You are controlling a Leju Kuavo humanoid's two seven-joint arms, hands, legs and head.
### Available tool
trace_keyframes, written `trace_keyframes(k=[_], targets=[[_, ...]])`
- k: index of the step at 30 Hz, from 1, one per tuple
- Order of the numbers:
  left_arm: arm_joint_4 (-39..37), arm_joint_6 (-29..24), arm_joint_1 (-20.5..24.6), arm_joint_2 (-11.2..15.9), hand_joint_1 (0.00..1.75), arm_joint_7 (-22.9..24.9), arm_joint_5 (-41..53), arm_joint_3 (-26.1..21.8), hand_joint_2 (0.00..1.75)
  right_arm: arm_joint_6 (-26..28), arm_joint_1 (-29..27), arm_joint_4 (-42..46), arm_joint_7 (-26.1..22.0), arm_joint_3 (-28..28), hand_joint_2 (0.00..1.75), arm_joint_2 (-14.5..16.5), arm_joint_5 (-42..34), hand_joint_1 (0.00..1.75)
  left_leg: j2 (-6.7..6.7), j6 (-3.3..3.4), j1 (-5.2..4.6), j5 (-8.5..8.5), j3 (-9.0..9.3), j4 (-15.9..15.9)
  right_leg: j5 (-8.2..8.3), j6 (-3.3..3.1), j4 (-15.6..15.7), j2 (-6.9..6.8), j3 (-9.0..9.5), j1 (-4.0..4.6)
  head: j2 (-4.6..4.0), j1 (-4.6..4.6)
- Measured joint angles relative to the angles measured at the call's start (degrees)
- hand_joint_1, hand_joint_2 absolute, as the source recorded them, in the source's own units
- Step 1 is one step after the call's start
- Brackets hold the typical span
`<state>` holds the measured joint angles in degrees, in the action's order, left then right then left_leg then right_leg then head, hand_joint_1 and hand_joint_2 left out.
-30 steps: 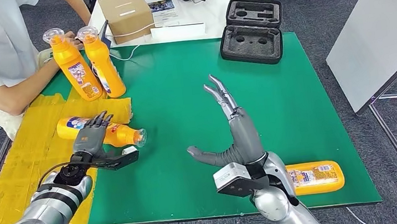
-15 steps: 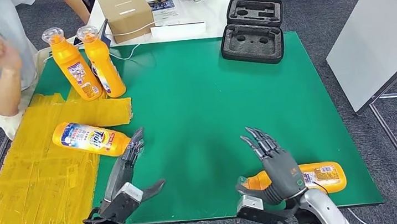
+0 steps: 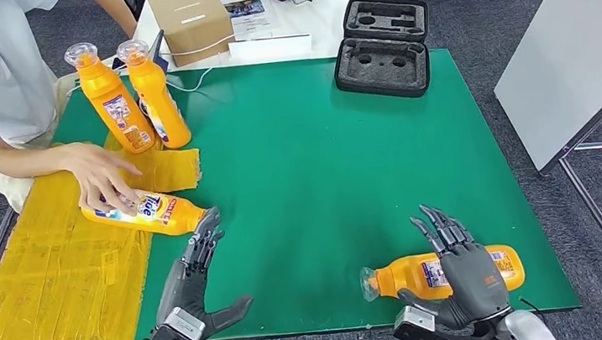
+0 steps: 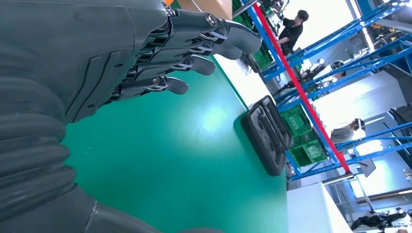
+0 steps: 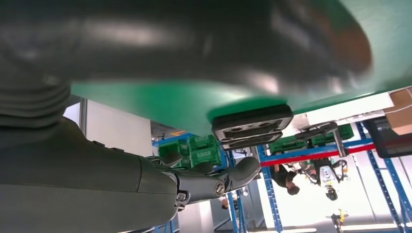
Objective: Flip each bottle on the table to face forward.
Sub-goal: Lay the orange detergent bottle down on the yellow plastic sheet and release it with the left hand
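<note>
Orange bottle (image 3: 439,272), lying on its side near the green mat's (image 3: 305,161) front edge, cap toward the middle; right hand (image 3: 461,275) lies over its body, fingers extended rather than wrapped, so whether it grips or merely rests on the bottle I cannot tell. Probably positioned for the turn.

Second lying bottle (image 3: 150,211), at the yellow sheet's (image 3: 47,273) edge; a person's hand (image 3: 100,178) rests on it.

Left hand (image 3: 192,287): open, holding nothing, fingertips just short of that bottle's cap.

Two standing bottles (image 3: 129,95), at the mat's far left corner.

Black foam case (image 3: 381,43), far side.

Obscured: right wrist view is mostly blur; labels under both hands are partly covered.
</note>
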<state>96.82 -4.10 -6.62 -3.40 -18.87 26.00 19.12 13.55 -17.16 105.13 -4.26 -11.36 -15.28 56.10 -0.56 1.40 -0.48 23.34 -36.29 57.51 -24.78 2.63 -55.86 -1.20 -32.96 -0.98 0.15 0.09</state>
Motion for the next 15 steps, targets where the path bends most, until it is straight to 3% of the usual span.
trace_keyframes(k=[7,12,15], targets=[[0.08,0.02,-0.24,-0.08,0.00,0.00,-0.09,0.02,1.75,0.15,-0.58,0.52,0.32,0.68,0.00,-0.32,0.34,0.00,0.00,0.00,0.01,0.00,0.01,0.00,0.00,0.00,0.00,0.00,0.00,0.01,0.00,-0.01],[0.08,-1.59,-0.26,-0.56,0.00,-0.32,2.88,0.40,1.75,-0.06,-1.03,0.68,3.06,2.54,0.00,-0.37,3.91,0.00,0.00,0.00,0.01,0.00,0.02,0.00,0.00,0.00,0.00,0.00,-0.01,0.01,0.00,-0.01],[0.08,-1.69,-0.14,-0.87,0.00,-0.30,3.44,1.23,1.75,-0.70,-1.06,0.03,4.44,4.36,1.31,-0.37,6.26,0.00,0.00,0.00,0.00,0.00,0.01,0.00,0.00,0.00,0.00,0.00,0.00,0.00,0.00,0.00]])
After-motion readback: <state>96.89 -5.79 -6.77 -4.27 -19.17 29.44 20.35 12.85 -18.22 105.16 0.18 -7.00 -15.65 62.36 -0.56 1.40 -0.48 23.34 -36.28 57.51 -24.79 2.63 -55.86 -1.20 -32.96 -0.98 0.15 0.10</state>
